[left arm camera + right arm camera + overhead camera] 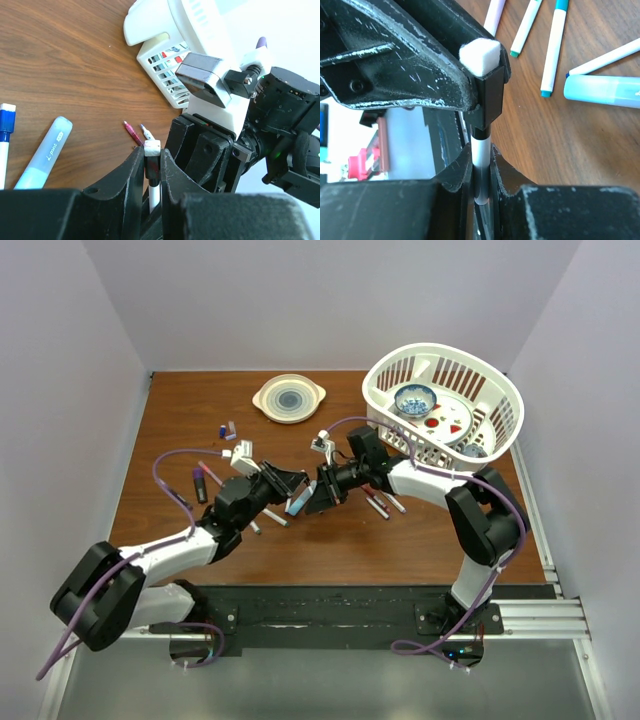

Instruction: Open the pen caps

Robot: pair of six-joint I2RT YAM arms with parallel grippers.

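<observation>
White and thin, one pen (480,150) is held above the brown wooden table (330,540), in the middle between the two arms. The left gripper (152,156) is squeezed tight on the end with the black cap (489,97), and the right gripper (480,167) is squeezed tight on the pen's white body just beside it. Two little loose caps (226,428) lie well apart from them near the plate (288,398), and more pens (378,503) lie near the white basket (512,405).
</observation>
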